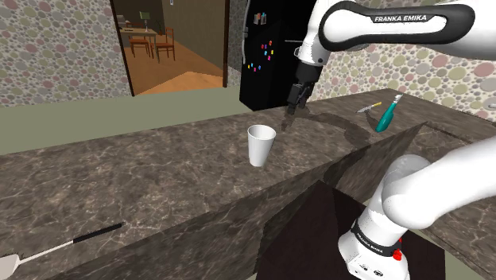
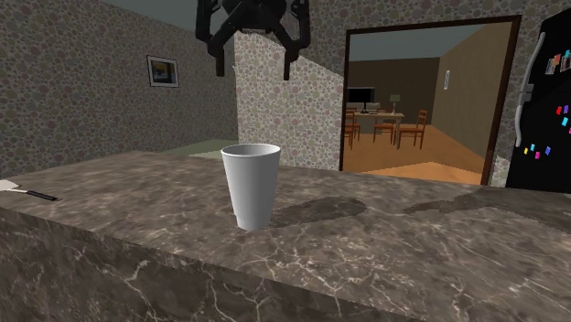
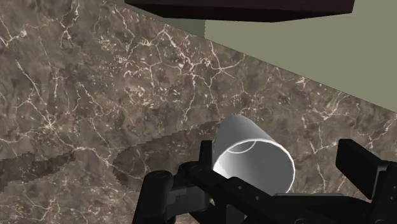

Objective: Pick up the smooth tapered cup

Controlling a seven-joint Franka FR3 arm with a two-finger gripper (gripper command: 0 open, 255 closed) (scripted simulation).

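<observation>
A plain white tapered cup [image 1: 261,145] stands upright, mouth up, on the dark marble counter [image 1: 135,179]. In the second exterior view the cup [image 2: 250,187] sits near the counter's middle. My black gripper [image 2: 253,55] hangs open above it, its two fingers spread wider than the rim, and touches nothing. In the shoulder view the gripper [image 1: 290,111] is above the cup and a little to its right. In the wrist view the cup [image 3: 253,153] lies ahead of the hand, between the two fingers [image 3: 364,167] and apart from both.
A teal bottle [image 1: 388,115] and a small utensil [image 1: 367,107] lie on the counter at the shoulder view's right. A long-handled spatula [image 1: 60,249] rests at its lower left. A black fridge [image 1: 266,56] stands behind. The dark stand [image 1: 318,215] is below the counter.
</observation>
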